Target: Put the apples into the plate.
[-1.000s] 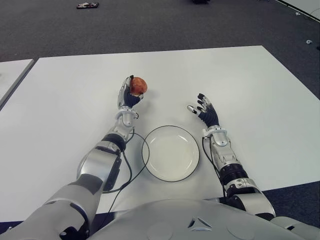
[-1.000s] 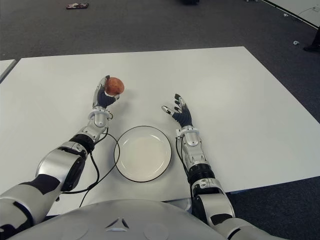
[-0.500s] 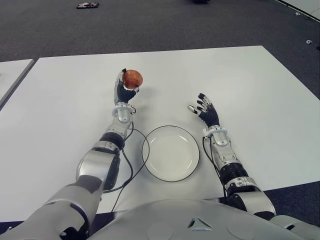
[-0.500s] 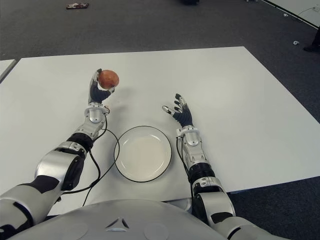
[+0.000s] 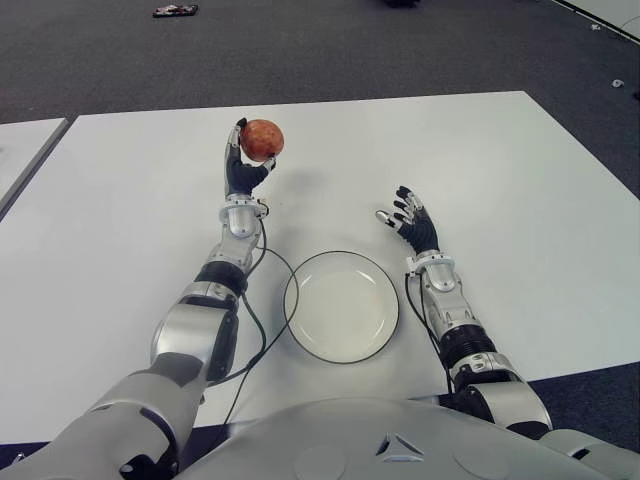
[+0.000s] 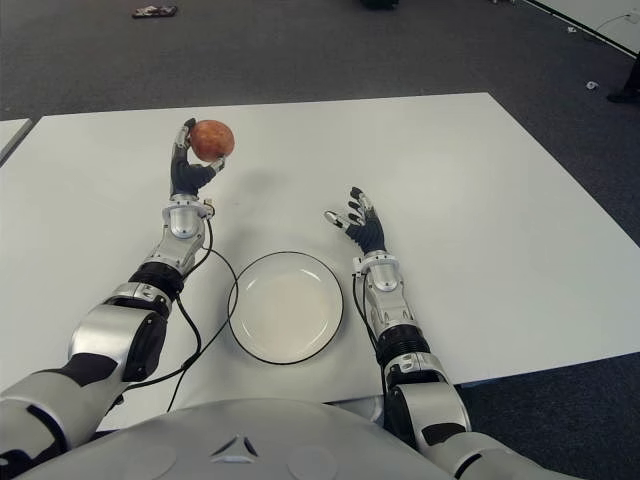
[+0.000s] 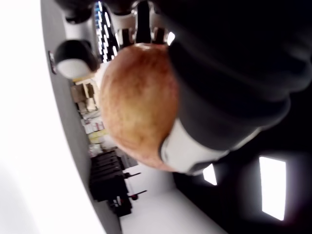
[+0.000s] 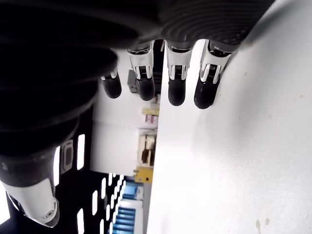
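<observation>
A round white plate [image 5: 341, 306] with a thin dark rim is lying on the white tabletop [image 5: 520, 180] close in front of the robot, and nothing is sitting in it; its smooth, shallow dish is showing bare from edge to edge.

The apple [image 5: 261, 140] is not in the plate. The left hand [image 5: 243, 165] is gripping it, raised above the tabletop beyond the plate and toward the robot's left, with the dark fingers curling around the fruit from below and the side. In the left wrist view the apple [image 7: 139, 105] is filling the middle of the picture, rounded and reddish with yellow-orange mottling, pressed against a pale thumb tip [image 7: 192, 151]; much of the hand itself is falling into dark shadow there, so how each finger is lying cannot be made out.

The right hand [image 5: 410, 222] is showing beyond the plate and to its right, fingers spread loosely and holding nothing. In the right wrist view four black-tipped fingers [image 8: 176, 92] with silvery joints are pointing out over the smooth white surface; whether they are touching it cannot be told.

A thin black cable [image 5: 262, 330] is running from the left forearm, curving along the plate's left edge. Dark grey carpeted floor [image 5: 330, 45] is lying beyond the tabletop, with a small flat object [image 5: 175, 11] on it too small to identify.
</observation>
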Robot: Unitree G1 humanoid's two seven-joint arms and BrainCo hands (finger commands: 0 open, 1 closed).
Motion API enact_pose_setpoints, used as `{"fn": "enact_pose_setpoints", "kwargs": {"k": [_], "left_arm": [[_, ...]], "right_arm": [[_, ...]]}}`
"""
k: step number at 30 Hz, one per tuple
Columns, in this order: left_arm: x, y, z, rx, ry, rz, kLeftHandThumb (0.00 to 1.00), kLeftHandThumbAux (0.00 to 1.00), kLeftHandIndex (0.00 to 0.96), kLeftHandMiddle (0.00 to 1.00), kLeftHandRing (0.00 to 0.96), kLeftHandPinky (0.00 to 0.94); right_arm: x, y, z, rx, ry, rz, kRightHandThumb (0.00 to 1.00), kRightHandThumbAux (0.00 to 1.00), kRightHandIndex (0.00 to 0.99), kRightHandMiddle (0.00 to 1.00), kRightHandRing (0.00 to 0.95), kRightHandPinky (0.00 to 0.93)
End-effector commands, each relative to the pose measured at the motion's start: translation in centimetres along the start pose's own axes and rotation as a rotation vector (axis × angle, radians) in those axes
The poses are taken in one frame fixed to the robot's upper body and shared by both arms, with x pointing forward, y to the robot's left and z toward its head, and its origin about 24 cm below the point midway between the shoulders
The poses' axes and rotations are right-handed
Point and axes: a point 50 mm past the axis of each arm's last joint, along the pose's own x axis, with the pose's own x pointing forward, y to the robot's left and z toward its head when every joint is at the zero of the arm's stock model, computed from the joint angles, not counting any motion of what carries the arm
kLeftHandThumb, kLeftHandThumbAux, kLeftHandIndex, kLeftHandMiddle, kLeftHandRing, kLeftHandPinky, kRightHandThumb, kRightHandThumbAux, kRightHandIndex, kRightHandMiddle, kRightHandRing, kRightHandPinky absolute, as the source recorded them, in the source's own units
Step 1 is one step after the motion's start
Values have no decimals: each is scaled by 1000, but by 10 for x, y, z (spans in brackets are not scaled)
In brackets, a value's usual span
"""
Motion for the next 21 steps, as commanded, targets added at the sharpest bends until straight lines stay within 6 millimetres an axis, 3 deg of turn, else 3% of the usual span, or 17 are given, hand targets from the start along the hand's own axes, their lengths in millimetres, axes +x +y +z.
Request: {"fn": "enact_pose_setpoints", "kwargs": {"k": [1,11,14,21], "left_arm": [[-3,-2,6,-58,-41,-15,746,696,444,891,887,882],[-17,-9,36,-116,-159,-85,747,696,444,890,881,848],[-28,-13,52,-134,-225,-154,747,696,444,888,879,828],[-47,-17,69,-128,-317,-265,747,696,444,887,876,823]], "right_arm": [[-6,4,-18,-2,96,18,121,669,20,89,87,100],[-6,3,-19,-3,101,11,121,666,22,73,76,108],[-6,2,-19,-2,105,6,119,668,23,72,75,107],[-5,3,-19,-6,102,6,115,664,19,74,73,93]]}}
